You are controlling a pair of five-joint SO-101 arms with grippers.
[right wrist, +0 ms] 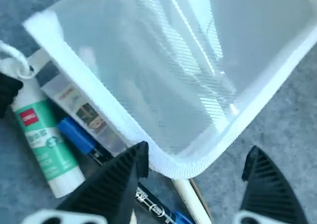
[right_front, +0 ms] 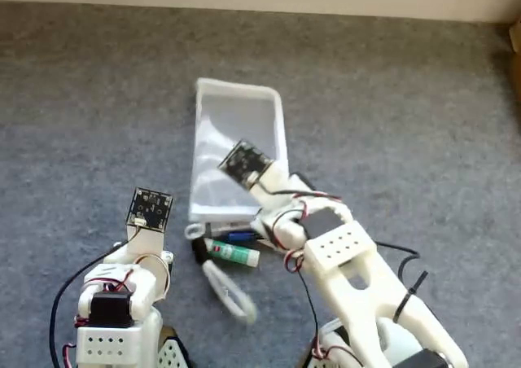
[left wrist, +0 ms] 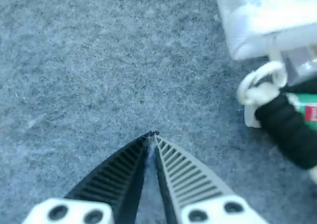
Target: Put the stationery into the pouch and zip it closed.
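The left fingers (left wrist: 119, 177) are pressed together, their tips meeting with nothing between them. They hang over bare grey surface (left wrist: 74, 60) at the lower middle of the left wrist view. At the right edge of that view, apart from the tips, lie the black grip of a white strap (left wrist: 290, 127) and a corner of the pouch (left wrist: 267, 21).

The right fingers (right wrist: 116, 182) are spread wide and hold nothing. A corner of the white mesh pouch sits in the gap between them; whether it touches either finger cannot be told. At the left of the right wrist view, the glue stick's green label shows beside a blue pen (right wrist: 79, 135) and a small clear-wrapped item (right wrist: 81, 110). Both run along the pouch's hemmed edge. A pale stick (right wrist: 190, 204) pokes out beneath the corner.

In the high view the pouch lies flat at the centre of the frame. The stationery is clustered along its lower edge, with a white loop (right_front: 232, 296) just below the glue stick.
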